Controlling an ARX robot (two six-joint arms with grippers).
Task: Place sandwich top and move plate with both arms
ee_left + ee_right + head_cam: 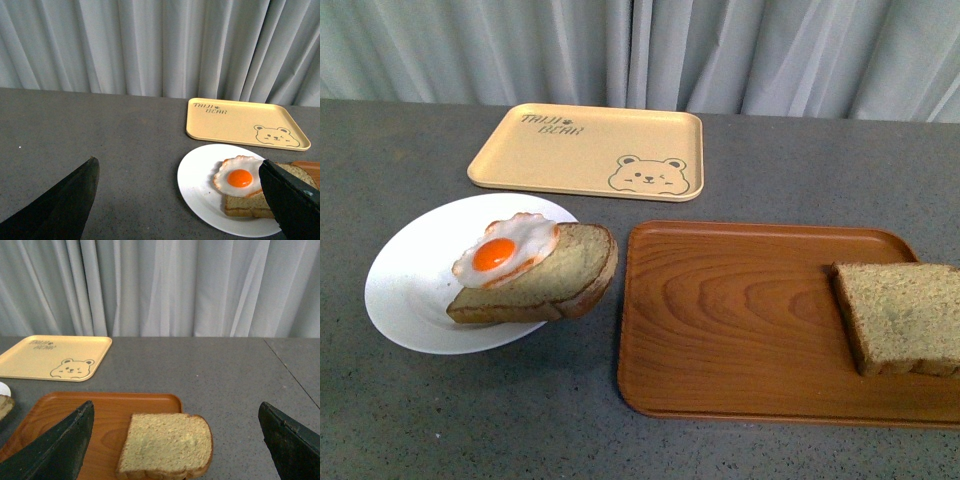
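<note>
On the grey table, the brown wood-grain tray filled the 4 o'clock area, the pale yellow bear-printed tray lay at 12 o'clock, and the white plate sat at 8 o'clock. The sandwich top lay flat at the wooden tray's 3 o'clock side, well apart from the plate, whose egg-topped slice overhung its 3 o'clock rim. The left gripper and right gripper both had jaws spread wide, grasping nothing.

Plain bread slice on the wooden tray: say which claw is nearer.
Right. The right claw hangs open just short of the plain slice; the left claw hangs open over by the plate.
</note>
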